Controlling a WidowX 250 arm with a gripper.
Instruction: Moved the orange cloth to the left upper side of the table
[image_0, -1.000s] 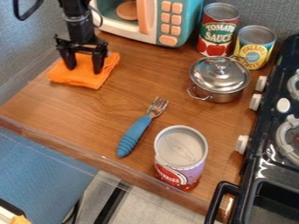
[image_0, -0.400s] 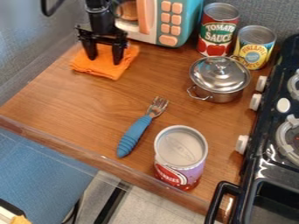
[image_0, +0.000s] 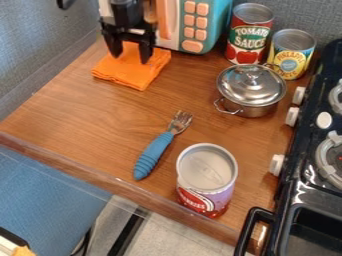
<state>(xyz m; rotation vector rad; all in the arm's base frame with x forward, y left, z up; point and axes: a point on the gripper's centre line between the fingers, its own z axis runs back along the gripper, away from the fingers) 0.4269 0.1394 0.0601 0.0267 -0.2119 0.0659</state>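
The cloth (image_0: 127, 74) lies just before the microwave's (image_0: 211, 25) left end, seemingly near its goal; the gripper (image_0: 130, 59), fingers spread at the cloth, probably needs only to lift clear.

Fairly bright, soft light; white highlights (small ones) glint on the metal lid (image_0: 242, 90).

The wooden counter (image_0: 93, 117) carries a microwave (image_0: 196, 22), orange cloth (image_0: 131, 71), pot (image_0: 251, 90), fork (image_0: 157, 149), cans (image_0: 207, 175).
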